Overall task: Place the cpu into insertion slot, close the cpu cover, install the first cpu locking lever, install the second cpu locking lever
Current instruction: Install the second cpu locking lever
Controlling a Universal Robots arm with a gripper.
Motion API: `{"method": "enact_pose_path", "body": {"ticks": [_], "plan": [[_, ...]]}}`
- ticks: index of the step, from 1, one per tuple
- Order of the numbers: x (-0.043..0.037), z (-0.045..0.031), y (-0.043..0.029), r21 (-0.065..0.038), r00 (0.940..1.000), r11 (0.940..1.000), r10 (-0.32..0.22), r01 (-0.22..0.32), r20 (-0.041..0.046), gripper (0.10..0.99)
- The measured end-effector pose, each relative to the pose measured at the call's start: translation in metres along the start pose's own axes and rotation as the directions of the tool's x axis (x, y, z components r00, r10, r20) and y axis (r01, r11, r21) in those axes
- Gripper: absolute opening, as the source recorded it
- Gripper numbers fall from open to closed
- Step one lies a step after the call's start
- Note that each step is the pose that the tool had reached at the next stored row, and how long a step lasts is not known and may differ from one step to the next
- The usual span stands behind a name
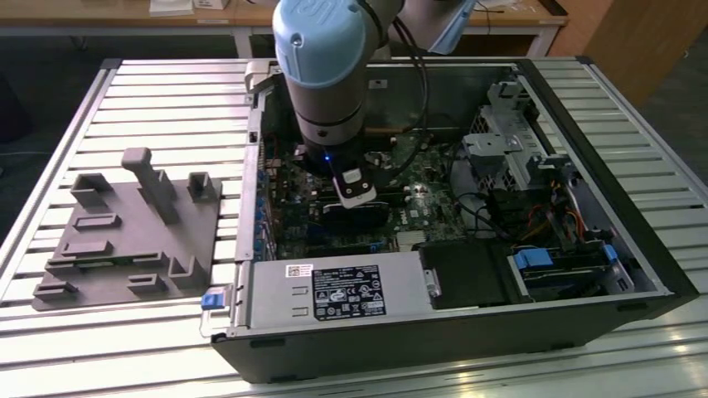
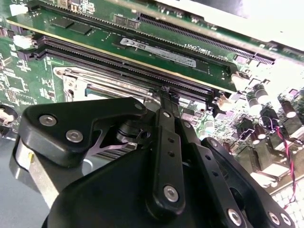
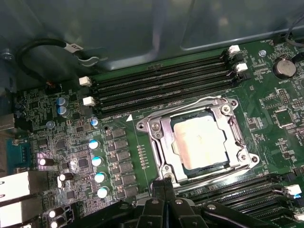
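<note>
Your cpu point(image 3: 205, 141) sits in the insertion slot point(image 3: 161, 164), cpu cover point(image 3: 164, 137) down; tool point(image 3: 164, 183) at its 6 o'clock edge appears shut, holding nothing. Lever step in hand.

No print sharp enough to read out. Black printed label point(image 1: 346, 293) and small white barcode sticker point(image 1: 300, 269) on power supply housing point(image 1: 277, 305). Long silver sticker point(image 2: 159, 51) on memory module point(image 2: 95, 35). White tag point(image 3: 72, 46) on black cable point(image 3: 28, 47), well apart from cpu point(image 3: 205, 141); faint illegible marks on cpu top.
</note>
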State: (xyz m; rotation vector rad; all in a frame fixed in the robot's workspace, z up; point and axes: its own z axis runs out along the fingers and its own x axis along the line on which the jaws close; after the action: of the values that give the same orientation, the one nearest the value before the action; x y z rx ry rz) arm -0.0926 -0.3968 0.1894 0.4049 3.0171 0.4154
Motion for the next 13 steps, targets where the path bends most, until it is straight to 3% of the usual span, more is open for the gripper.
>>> {"method": "enact_pose_path", "body": {"ticks": [8, 13], "plan": [[0.0002, 0.0003, -0.0001, -0.001, 1.0000, 1.0000, 0.000, 0.000, 0.0001, 0.106], [0.0000, -0.0062, 0.0017, -0.001, 1.0000, 1.0000, 0.000, 0.000, 0.0000, 0.106]]}}
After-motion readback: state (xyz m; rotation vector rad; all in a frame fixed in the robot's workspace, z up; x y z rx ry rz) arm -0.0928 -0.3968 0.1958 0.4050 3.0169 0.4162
